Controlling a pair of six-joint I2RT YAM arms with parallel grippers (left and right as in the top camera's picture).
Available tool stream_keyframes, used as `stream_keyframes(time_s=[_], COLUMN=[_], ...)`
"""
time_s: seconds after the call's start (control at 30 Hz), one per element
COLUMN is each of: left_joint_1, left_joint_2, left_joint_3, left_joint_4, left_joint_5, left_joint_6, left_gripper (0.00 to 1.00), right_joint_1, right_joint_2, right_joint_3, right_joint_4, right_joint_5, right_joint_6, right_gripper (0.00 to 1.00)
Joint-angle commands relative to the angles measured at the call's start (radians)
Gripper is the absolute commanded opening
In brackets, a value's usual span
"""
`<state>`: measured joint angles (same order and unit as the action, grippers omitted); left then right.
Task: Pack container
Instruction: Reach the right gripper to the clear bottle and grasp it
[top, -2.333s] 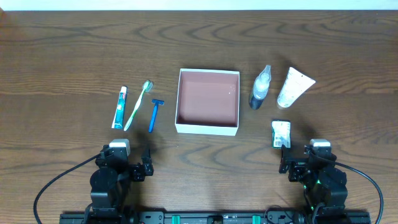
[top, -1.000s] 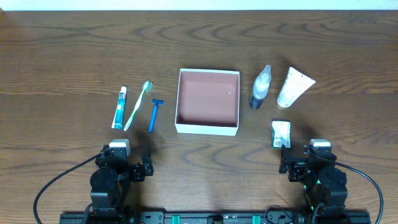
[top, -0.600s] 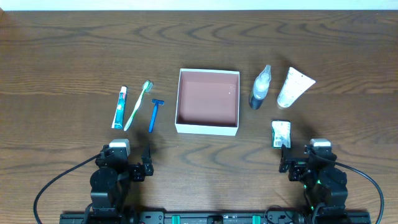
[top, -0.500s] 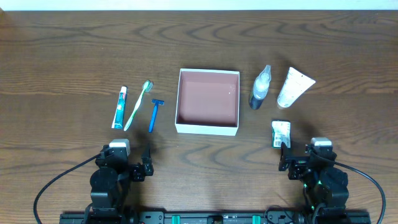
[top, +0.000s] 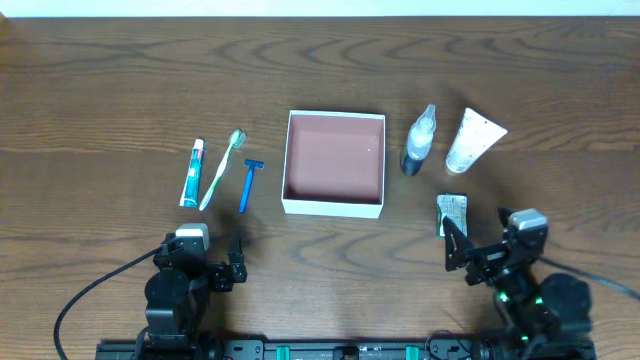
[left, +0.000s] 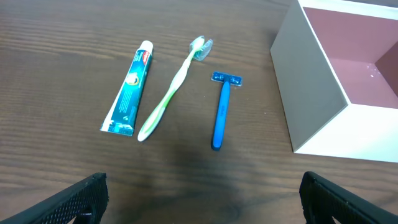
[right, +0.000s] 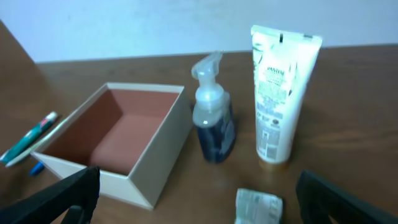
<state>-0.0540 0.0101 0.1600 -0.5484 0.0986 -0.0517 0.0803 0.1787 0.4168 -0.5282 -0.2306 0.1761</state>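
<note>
- Reddish-brown inside and thin white walls: the container (top: 334, 163) sits mid-table on the dark wooden table (top: 100, 90), its open face up.
- It is square, so it has no real long axis. Its sides run square to the table's edges, one wall facing the robot.
- Inside, only its bare floor shows in the overhead and both wrist views.
- To its left lie three things, all apart from it and lengthwise away from the robot:
  - a toothpaste tube (top: 190, 173), farthest out, cap at the far end;
  - a green toothbrush (top: 222, 170), just beside the tube, bristles far, leaning slightly right;
  - a blue razor (top: 247, 185), nearest the container, head far.
- To its right, a clear pump bottle (top: 418, 142) with dark blue liquid appears to stand upright near the wall without touching it.
- Beyond that stands a white Pantene tube (top: 472, 141), cap end down.
- A small printed packet (top: 452, 213) lies nearer the robot than these two.
- The left gripper (left: 202, 194) hangs low at the near edge, its fingers spread wide and holding nothing.
- The right gripper (right: 199, 200) also has its fingers wide apart and empty. From overhead one fingertip overlaps the packet's near side; whether it touches cannot be told.
</note>
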Motion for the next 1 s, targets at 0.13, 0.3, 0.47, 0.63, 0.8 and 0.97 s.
stream_keyframes(time_s=[0.13,0.3,0.47,0.63,0.8,0.97], left_joint_1=[0.005,0.005,0.005,0.005,0.005,0.005], left_joint_2=[-0.006,-0.006,-0.006,-0.006,-0.006,-0.006], left_joint_3=[-0.013,-0.013,-0.013,-0.013,-0.013,-0.013], left_joint_4=[0.004,0.004,0.004,0.004,0.004,0.004], left_joint_5=[0.006,0.006,0.006,0.006,0.006,0.006], left_joint_6=[-0.001,-0.001,-0.001,-0.001,-0.001,-0.001], left_gripper=[0.98,0.98,0.98,0.98,0.98,0.98], right_joint_1=[-0.007,0.007,0.019,0.063,0.199,0.278], right_joint_2=[0.452,0.800,1.040,1.158,1.262,1.391], right_joint_3=[0.499,0.908,1.166,1.227,1.234,1.234], right_joint_4=[-0.269,-0.530,-0.686,-0.641,-0.608,-0.595], right_joint_5=[-0.005,-0.012,-0.180,-0.192,0.145,0.376], right_joint_6=[-0.081,-0.080,-0.048,-0.040,0.170,0.360], right_gripper=[0.99,0.99,0.99,0.99,0.99,0.97])
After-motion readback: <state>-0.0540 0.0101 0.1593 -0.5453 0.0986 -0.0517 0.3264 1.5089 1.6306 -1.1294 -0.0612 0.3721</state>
